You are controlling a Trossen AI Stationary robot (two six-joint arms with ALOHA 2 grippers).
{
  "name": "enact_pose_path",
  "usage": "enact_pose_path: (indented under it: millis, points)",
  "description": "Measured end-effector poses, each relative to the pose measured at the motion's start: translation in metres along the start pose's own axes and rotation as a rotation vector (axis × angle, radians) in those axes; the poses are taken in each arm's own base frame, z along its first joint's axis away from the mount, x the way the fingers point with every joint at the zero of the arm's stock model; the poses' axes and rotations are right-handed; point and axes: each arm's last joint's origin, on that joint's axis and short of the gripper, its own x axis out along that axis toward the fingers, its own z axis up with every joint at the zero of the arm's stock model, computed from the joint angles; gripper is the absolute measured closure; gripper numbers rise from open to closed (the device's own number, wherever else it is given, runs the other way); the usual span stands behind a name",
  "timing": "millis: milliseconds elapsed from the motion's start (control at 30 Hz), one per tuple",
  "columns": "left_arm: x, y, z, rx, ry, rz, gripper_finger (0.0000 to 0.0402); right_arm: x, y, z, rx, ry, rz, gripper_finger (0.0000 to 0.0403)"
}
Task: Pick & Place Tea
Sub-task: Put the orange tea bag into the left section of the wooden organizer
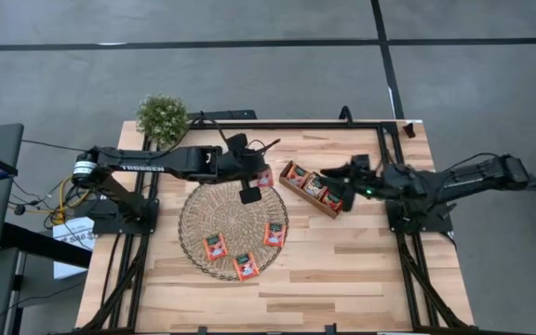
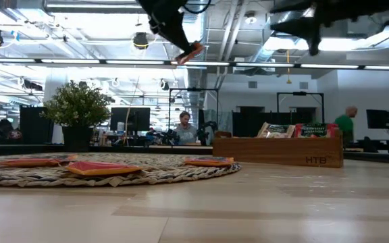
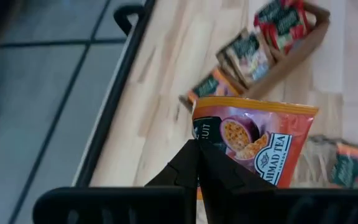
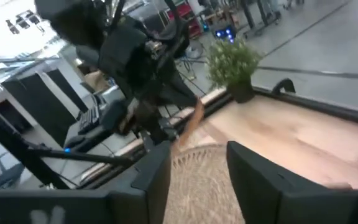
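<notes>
Wicker mat (image 1: 234,223) lies partly hidden beneath left claw (image 3: 197,163) pinching a tea sachet (image 3: 260,143).

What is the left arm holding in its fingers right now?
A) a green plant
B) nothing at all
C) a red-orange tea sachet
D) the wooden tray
C: the left wrist view shows the left gripper pinched shut on a red-orange tea sachet, held up in the air above the wicker mat.

- Bright ceiling lights (image 2: 181,64) glare in the low view.
- Right wrist view smeared by blur.
- Bench (image 1: 342,270) evenly lit, shadows soft.
</notes>
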Motion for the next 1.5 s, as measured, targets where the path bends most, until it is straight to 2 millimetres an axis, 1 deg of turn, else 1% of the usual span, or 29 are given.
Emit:
enact_pose_path:
  millis: [200,300,467,600,733,1000,1233,1500]
  points:
    - [0.003,-0.004,0.005,0.03,-0.036,0.049,0.0401,0.048,0.002,0.015,-0.042,0.088,-0.008,0.0202]
    - [0.004,-0.004,0.005,0.03,-0.036,0.062,0.0401,0.069,0.0,0.021,-0.057,0.126,-0.038,0.0186]
    - [0.004,-0.002,0.005,0.033,-0.034,0.11,0.0401,0.098,-0.003,0.031,-0.114,0.174,-0.081,0.0177]
    - [0.004,-0.002,0.005,0.032,-0.036,0.113,0.0401,0.115,-0.005,0.036,-0.125,0.2,-0.092,0.0177]
    - [0.004,-0.001,0.005,0.057,-0.037,0.13,0.0401,0.126,-0.004,0.042,-0.116,0.213,-0.057,0.0177]
    - [0.003,-0.001,0.008,0.063,-0.056,0.137,0.0401,0.141,-0.005,0.042,-0.145,0.271,-0.084,0.0177]
    - [0.003,-0.001,0.007,0.064,-0.053,0.136,0.0401,0.141,-0.01,0.047,-0.145,0.272,-0.105,0.018]
    - [0.004,-0.001,0.007,0.065,-0.054,0.128,0.0401,0.14,-0.014,0.047,-0.144,0.287,-0.12,0.0203]
